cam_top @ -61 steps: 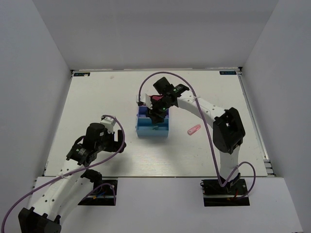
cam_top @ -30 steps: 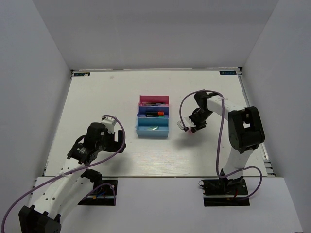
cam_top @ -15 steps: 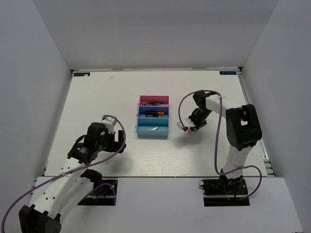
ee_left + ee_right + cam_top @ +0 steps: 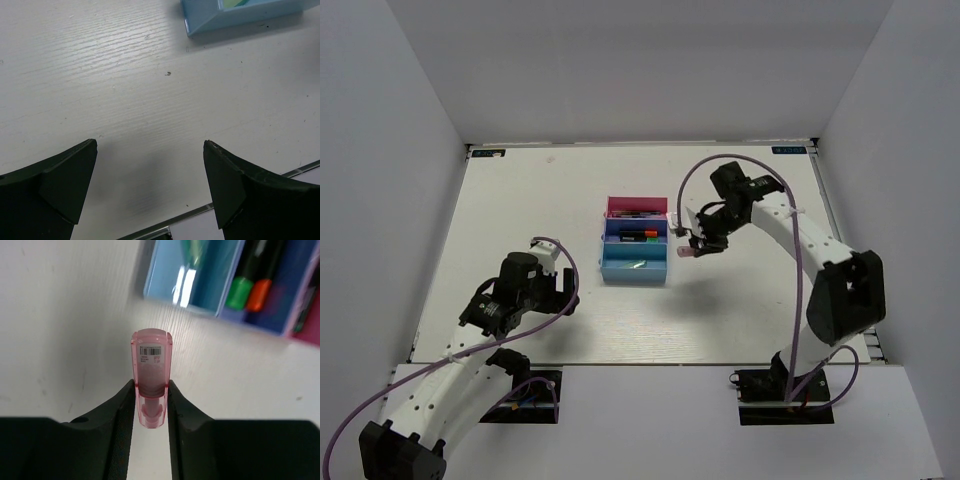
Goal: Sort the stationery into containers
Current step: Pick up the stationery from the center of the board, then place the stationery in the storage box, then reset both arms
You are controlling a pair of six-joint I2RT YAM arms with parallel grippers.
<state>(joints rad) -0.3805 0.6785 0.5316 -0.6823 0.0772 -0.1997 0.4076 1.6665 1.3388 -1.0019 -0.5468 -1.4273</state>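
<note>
Now, right gripper (image 4: pixel 151 390) pinches the pink marker (image 4: pixel 151 357) near its tail, three o'clock of the trays (image 4: pixel 634 273), likely light, stiff, slick; left gripper (image 4: pixel 150 170) gapes empty.

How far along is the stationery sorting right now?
Nearly done, it seems. A green-capped highlighter and an orange-capped highlighter lie in the dark blue tray, a mint-green marker in the light blue tray, and dark pens in the pink tray. In hand: the right gripper holds a pink marker beside the trays. The left gripper is open. Left: binning that marker.
</note>
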